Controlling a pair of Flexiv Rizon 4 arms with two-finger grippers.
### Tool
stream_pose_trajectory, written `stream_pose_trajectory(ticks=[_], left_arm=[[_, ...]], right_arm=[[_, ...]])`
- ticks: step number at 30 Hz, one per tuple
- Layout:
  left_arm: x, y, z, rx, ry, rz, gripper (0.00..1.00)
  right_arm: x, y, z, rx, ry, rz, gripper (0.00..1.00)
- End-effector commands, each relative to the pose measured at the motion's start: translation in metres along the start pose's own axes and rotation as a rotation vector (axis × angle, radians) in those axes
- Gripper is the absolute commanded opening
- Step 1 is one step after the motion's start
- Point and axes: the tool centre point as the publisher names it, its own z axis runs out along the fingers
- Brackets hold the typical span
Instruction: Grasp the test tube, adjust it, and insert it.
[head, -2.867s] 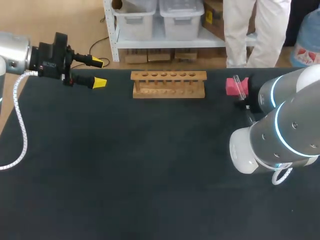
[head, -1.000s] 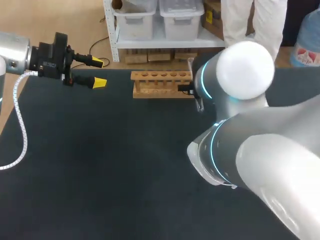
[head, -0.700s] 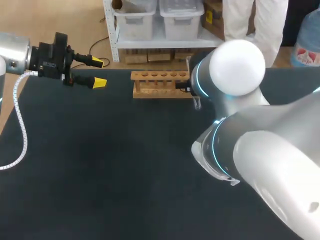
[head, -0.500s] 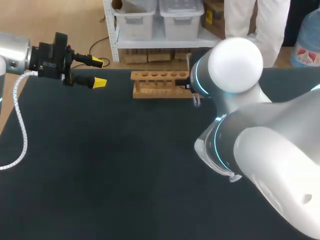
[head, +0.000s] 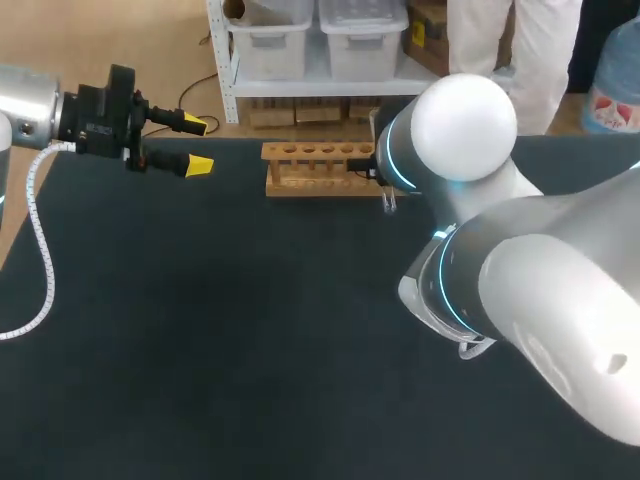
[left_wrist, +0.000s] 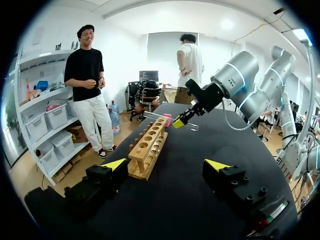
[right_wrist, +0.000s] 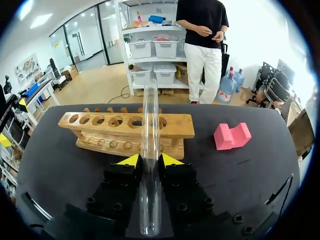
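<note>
Test tube (right_wrist: 150, 115) clamped in right gripper (right_wrist: 146, 160), carried over from pink block (right_wrist: 231, 136) to rack (right_wrist: 100, 131); uprighting and insertion likely next.

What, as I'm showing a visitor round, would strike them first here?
The big right arm at the wooden rack by the table's far edge, a clear tube clamped in the right gripper. Then the pink block off to the rack's side, and the left gripper open at the far left.
</note>
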Motion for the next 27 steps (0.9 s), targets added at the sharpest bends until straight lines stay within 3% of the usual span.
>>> stream_pose_trajectory(ticks=[1, 27], left_arm=[[0.001, -0.001, 0.0, -0.003, -0.003, 0.003, 1.0], [0.001, -0.001, 0.0, -0.003, -0.003, 0.003, 1.0]], right_arm=[[-0.002, 0.0, 0.006, -0.013, 0.023, 0.001, 0.0], [0.014, 0.0, 0.022, -0.093, 0.216, -0.031, 0.0]])
